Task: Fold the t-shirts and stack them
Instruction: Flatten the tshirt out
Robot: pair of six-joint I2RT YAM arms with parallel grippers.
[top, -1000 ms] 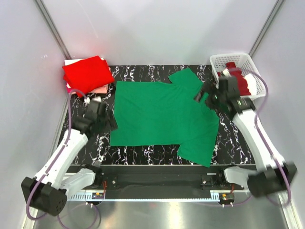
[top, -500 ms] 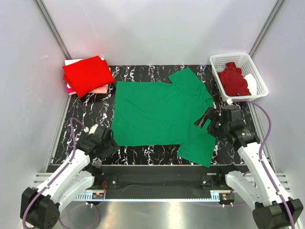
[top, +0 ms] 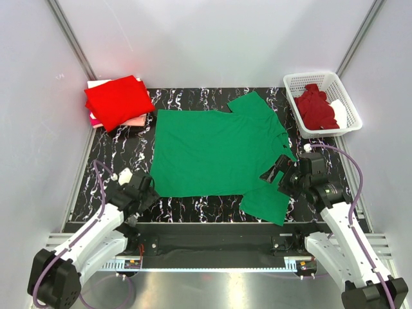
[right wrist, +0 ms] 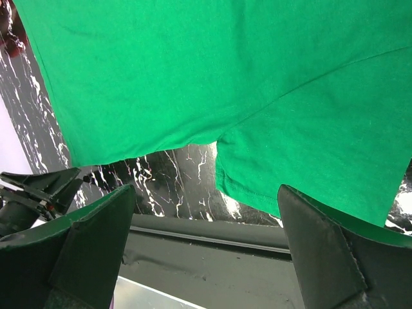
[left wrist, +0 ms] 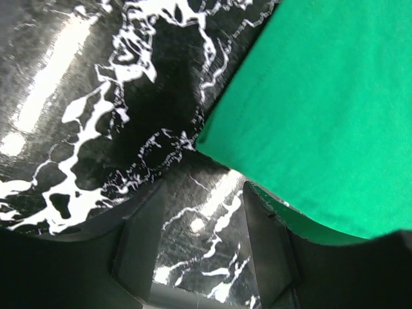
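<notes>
Flat on the glossy black table (top: 193, 96), veined white like marble: a green t-shirt (top: 215, 151) of soft matte cotton. Spread smooth across the middle, neck toward the right edge, one short sleeve pointing to the far edge, the other to the near edge.

At the far left corner, a bright red t-shirt (top: 118, 100) folded into a neat slab atop a pale pink t-shirt (top: 136, 120). By the far right corner, a white plastic lattice basket (top: 293, 84) holding a crumpled maroon t-shirt (top: 315, 109) and a bit of white cloth (top: 340, 111).

Left arm (top: 96, 228) stretched low from the near edge, wrist tipped down at the green shirt's near left corner. Left jaws partway apart and gripping nothing. Bare table between the dark fingers (left wrist: 138, 238), the hem corner just ahead of them.

Right arm (top: 347, 222) angled in from the near right corner, wrist low over the near sleeve. Right jaws spread wide, holding nothing, poised above the spot where sleeve meets body.
</notes>
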